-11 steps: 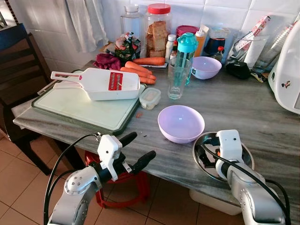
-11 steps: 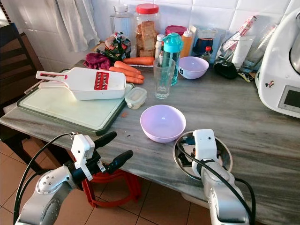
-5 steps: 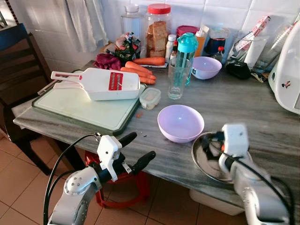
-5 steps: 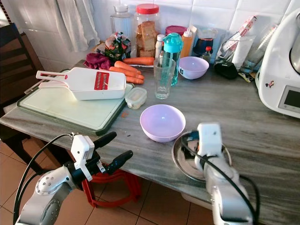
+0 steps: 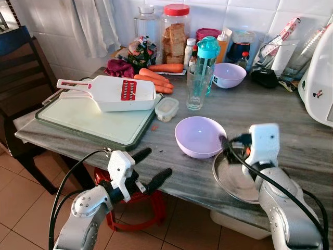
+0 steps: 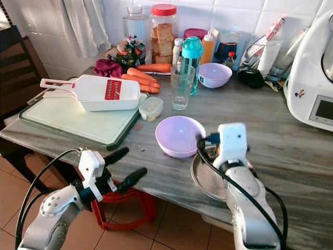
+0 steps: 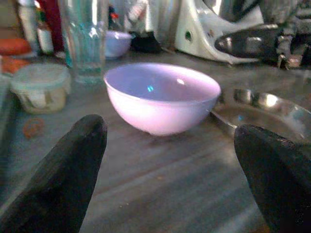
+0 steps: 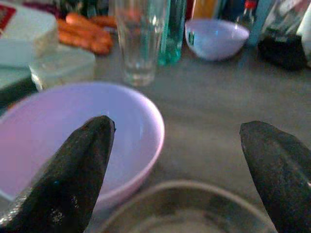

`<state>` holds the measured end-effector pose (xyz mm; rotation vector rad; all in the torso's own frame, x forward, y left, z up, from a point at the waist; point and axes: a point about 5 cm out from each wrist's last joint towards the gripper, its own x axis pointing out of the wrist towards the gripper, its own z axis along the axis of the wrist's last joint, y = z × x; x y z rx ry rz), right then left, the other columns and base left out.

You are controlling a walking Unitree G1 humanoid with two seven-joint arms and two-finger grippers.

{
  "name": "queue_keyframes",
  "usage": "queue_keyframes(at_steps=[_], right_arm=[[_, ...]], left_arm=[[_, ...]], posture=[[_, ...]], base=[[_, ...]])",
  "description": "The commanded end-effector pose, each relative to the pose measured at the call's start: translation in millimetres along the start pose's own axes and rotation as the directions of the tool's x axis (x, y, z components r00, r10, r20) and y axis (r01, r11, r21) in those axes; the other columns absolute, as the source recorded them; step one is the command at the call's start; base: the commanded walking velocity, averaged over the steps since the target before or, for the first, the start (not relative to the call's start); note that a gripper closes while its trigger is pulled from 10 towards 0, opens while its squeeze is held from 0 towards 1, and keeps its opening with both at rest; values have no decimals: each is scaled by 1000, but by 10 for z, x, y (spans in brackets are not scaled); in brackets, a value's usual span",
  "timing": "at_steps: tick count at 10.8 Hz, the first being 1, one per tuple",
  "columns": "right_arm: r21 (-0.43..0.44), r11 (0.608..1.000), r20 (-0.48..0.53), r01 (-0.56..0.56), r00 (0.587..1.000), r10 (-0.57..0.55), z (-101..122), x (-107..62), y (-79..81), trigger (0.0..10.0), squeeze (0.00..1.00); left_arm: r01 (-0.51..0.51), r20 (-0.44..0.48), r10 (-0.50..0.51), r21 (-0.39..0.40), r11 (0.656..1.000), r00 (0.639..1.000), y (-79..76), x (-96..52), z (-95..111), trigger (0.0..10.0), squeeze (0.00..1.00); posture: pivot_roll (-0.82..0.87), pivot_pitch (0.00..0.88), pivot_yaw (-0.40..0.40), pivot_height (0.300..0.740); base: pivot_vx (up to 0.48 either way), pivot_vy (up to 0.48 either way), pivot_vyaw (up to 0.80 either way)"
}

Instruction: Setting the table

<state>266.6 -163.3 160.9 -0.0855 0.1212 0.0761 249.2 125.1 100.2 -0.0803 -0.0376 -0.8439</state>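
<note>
A lilac bowl (image 5: 200,136) stands on the grey marble table (image 5: 270,112) near its front edge. To its right, almost touching it, lies a shallow steel plate (image 5: 232,180). My right gripper (image 5: 234,151) hovers open over the plate's far rim, pointing at the bowl's right side; in the right wrist view its fingers (image 8: 82,165) spread wide, holding nothing, with the bowl off to the left. My left gripper (image 5: 152,165) stays open over the table's front edge, left of the bowl (image 7: 160,99). A clear glass (image 5: 196,88) and a second lilac bowl (image 5: 229,74) stand further back.
A cutting board (image 5: 93,117) with a white slicer (image 5: 112,92) fills the table's left. A small lidded tub (image 5: 166,108), carrots (image 5: 156,78), a teal bottle (image 5: 207,57) and jars line the back. A white appliance (image 5: 320,78) stands at the right, a dark chair (image 5: 21,78) at the left.
My right gripper has risen off the steel plate, almost straight up. The left arm has stayed put.
</note>
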Motion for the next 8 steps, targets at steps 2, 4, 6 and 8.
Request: queue_keyframes(at_steps=[2, 4, 6, 8], right_arm=[[-16, 1000, 39, -7, 999, 7, 43, -32, 25, 10000, 537], [-26, 1000, 111, -3, 994, 6, 37, -51, 50, 10000, 529], [-40, 999, 148, 35, 989, -28, 2, -84, 2, 10000, 376], [-25, 999, 179, 44, 983, -39, -28, -108, -23, 10000, 282]], left_arm=[[-52, 36, 51, 22, 998, 998, 44, -8, 69, 10000, 0], [-191, 58, 187, 76, 979, 981, 117, 1, 131, 10000, 0], [-363, 60, 358, 136, 922, 932, 185, -2, 116, 10000, 0], [-454, 76, 448, 217, 864, 891, 185, -5, 121, 10000, 0]], posture=[[-10, 0, -10, 740], [-10, 0, -11, 740], [-11, 0, -10, 740], [-17, 0, -7, 740]], base=[[0, 0, 0], [0, 0, 0], [0, 0, -225], [0, 0, -800]])
